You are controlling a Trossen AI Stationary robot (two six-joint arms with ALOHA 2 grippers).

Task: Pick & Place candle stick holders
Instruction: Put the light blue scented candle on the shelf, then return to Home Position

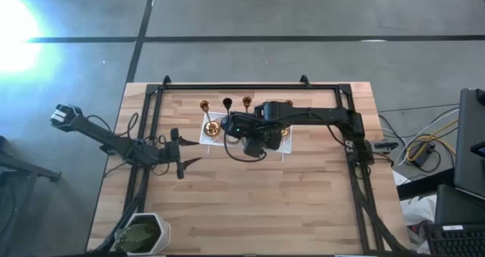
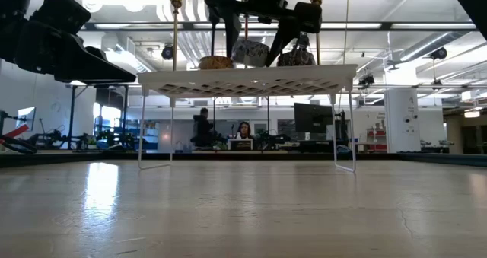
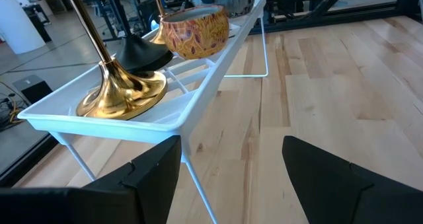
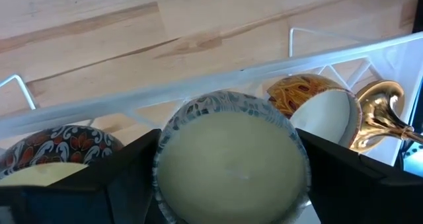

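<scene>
Spread left end effector (image 3: 228,174) hangs near the white lattice tray (image 3: 198,105); right end effector (image 4: 225,178), spread, straddles a patterned tealight candle (image 4: 231,158) beside gold candle stick holder (image 3: 122,95).

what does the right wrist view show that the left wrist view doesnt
Only the right wrist view: the right gripper open around a blue-patterned candle, with a red-patterned candle beside it, seen from above.

Only the left wrist view: the open left gripper off the tray's end over bare table, a gold candle stick holder with its stem rising, and a black holder's base behind it.

Both: the white tray, the orange-patterned candle, and a gold holder on the tray.
</scene>
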